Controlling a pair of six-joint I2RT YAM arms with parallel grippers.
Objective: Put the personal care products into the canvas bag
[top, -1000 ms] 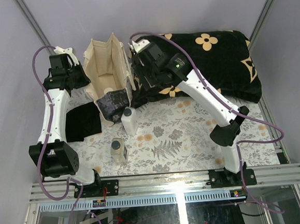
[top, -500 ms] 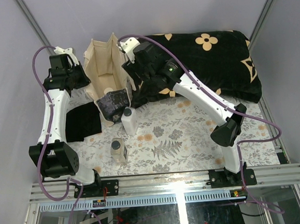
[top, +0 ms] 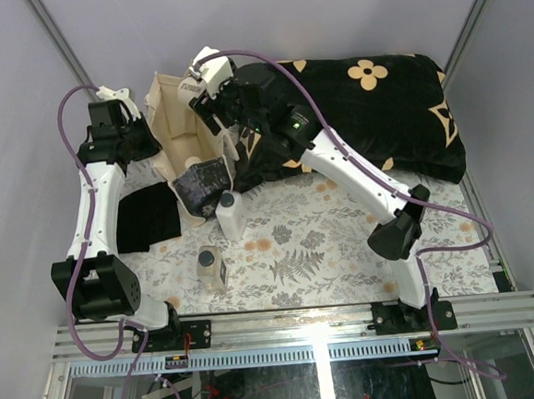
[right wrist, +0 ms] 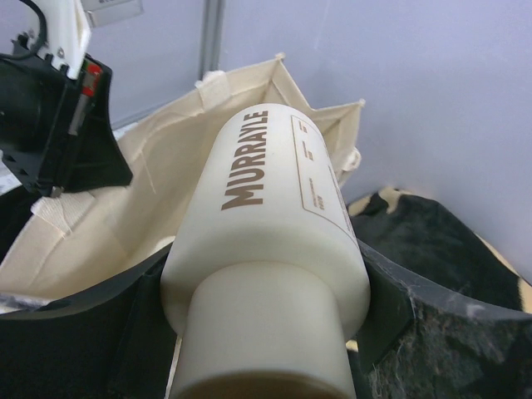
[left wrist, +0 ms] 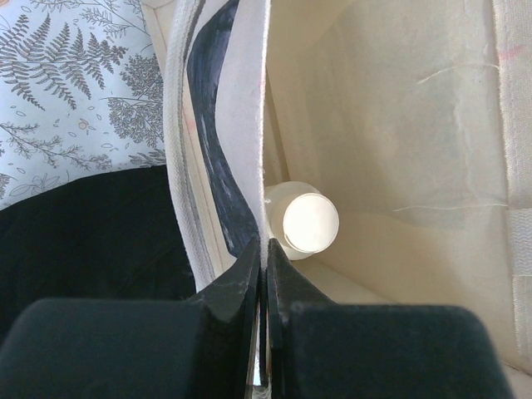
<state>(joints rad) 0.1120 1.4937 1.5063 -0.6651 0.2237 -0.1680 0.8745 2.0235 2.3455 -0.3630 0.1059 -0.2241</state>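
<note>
The canvas bag (top: 170,115) stands open at the back left, with its dark printed panel (top: 201,182) facing front. My left gripper (top: 145,141) is shut on the bag's left wall (left wrist: 249,125). One round beige bottle (top: 191,162) lies in the bag's bottom, and its cap shows in the left wrist view (left wrist: 310,223). My right gripper (top: 206,107) is over the bag's mouth, shut on the second round beige bottle (right wrist: 274,208). The white flat-sided bottle (top: 231,213) and the small tan squarish bottle (top: 211,267) stand on the table in front of the bag.
The black cushion with tan flowers (top: 380,107) fills the back right, against the bag's right side. A flat black cloth (top: 146,218) lies left of the bag's front. The fern-patterned tablecloth (top: 327,250) covers the table.
My right arm has swung left and up from the cushion's edge, carrying the beige bottle over the bag's open mouth. The left arm, the bag and the other bottles have not moved.
</note>
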